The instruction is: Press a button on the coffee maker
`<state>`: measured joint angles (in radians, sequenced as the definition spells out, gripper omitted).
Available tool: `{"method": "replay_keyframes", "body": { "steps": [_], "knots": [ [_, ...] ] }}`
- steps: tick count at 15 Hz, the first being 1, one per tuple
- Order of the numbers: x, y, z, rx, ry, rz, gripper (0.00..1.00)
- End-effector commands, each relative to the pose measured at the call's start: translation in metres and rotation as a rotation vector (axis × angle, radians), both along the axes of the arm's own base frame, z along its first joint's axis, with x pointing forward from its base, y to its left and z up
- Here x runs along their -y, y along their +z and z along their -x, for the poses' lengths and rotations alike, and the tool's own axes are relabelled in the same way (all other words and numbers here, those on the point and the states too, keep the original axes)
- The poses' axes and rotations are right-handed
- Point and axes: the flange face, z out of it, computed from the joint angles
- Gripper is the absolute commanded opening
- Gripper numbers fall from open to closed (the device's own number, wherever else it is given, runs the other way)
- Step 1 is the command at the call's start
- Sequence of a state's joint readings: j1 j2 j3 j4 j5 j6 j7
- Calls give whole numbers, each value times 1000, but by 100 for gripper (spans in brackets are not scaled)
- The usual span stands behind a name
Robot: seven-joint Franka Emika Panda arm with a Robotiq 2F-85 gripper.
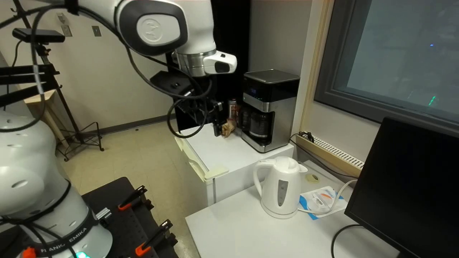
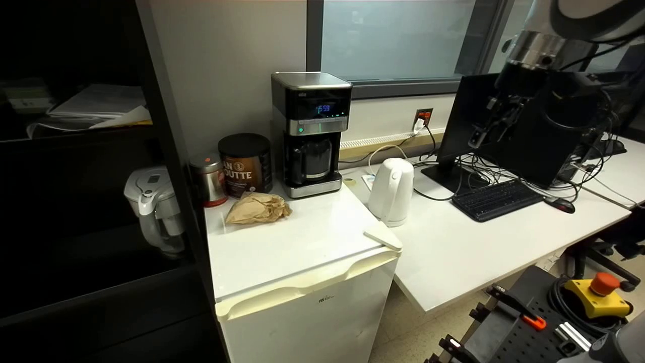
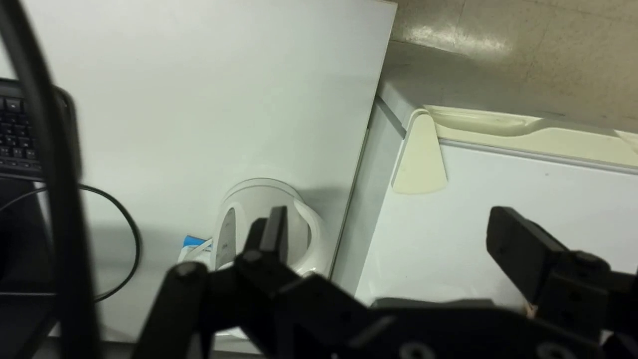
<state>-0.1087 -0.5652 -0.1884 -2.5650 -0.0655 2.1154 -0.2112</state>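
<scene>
Wide and empty, the gripper point(image 3: 391, 230) hangs, probably because pressing needs no grasp. The coffee maker point(image 2: 312, 132) is in the upper middle of an exterior view, its control panel point(image 2: 318, 124) facing outward, I suppose for easy reach.

The coffee maker point(image 2: 313, 128) shows satin metal, the kettle point(image 2: 391, 194) smooth plastic.

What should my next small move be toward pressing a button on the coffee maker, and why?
I'd probably close the hand before approaching. In the wrist view its fingers stand wide apart, holding nothing, while in an exterior view the silver strip under the lit display of the coffee maker looks narrow. Closed, they should press one spot more cleanly.
</scene>
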Motion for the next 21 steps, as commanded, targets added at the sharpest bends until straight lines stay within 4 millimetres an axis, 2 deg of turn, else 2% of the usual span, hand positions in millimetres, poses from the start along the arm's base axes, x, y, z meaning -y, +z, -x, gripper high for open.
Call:
{"method": "replay_keyframes", "body": {
  "steps": [1, 7, 8, 9, 14, 19, 21],
  "knots": [
    [2, -12, -61, -115, 119, 64, 100],
    [-13, -39, -132, -273, 238, 264, 100],
    [-18, -43, -142, -289, 265, 298, 75],
    [-24, -48, -151, -301, 296, 336, 74],
    [-54, -71, -184, -299, 449, 499, 35],
    [-81, -97, -201, -202, 569, 693, 0],
    [-92, -106, -206, -152, 610, 771, 0]
  ]
}}
